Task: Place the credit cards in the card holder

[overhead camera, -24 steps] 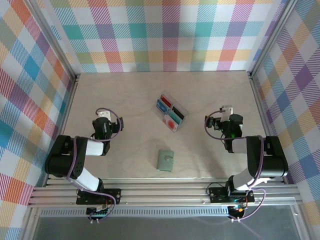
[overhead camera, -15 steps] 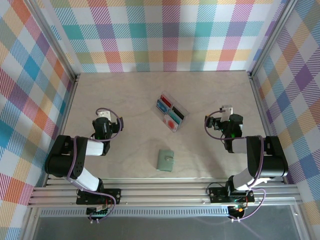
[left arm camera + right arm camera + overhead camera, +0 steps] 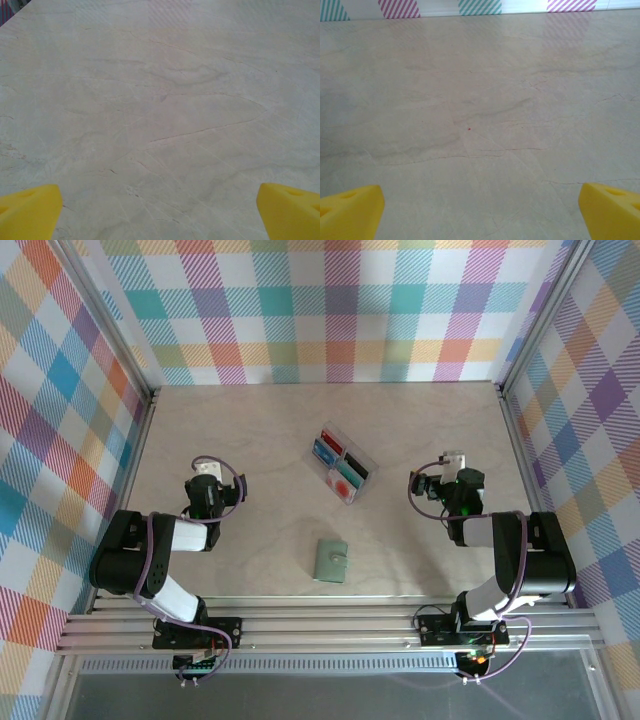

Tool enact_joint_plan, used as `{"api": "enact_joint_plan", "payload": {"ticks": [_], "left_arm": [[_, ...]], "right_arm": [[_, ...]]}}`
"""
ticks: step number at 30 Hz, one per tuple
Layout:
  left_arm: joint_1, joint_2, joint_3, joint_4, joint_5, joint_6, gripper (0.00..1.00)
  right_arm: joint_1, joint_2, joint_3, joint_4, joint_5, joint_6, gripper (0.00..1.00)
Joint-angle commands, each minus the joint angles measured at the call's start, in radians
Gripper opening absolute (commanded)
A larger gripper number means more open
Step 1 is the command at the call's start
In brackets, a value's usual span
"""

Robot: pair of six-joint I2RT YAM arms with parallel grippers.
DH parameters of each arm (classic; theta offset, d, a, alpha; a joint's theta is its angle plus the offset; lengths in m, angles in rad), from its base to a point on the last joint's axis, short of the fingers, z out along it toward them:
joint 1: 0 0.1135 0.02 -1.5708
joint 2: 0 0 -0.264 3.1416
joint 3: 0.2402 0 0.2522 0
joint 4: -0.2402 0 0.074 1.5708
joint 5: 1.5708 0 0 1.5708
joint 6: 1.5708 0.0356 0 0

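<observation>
Left hand (image 3: 160,212) and right hand (image 3: 480,212) spread wide, empty; cards (image 3: 338,462) lie in a clear tray (image 3: 371,463), wallet (image 3: 331,560) well apart on the counter (image 3: 250,430).

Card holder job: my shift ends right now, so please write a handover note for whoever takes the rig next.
Left tool: open, holding nothing, over bare table to the left of the items.
Right tool: open, holding nothing, over bare table to the right of the items.
Cards: lying in the clear tray mid-table.
Card holder: flat on the table, nearer the arms than the tray, apparently folded shut.
Done: nothing visible.
Left: open the card holder, then move each card from the tray into it.
</observation>
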Motion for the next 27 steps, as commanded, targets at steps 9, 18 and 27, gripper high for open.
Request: {"api": "enact_joint_plan", "payload": {"ticks": [9, 18, 27], "left_arm": [[0.039, -0.004, 0.033, -0.022, 0.093, -0.003, 1.0], [-0.021, -0.202, 0.26, -0.506, -0.149, -0.051, 1.0], [-0.031, -0.255, 0.604, -1.126, 0.236, -0.494, 1.0]], "right_arm": [[-0.007, 0.003, 0.011, 0.01, 0.003, 0.004, 1.0], [0.022, -0.275, 0.15, -0.452, 0.18, 0.088, 1.0], [0.023, -0.624, 0.28, -0.927, 0.289, 0.656, 1.0]]}}
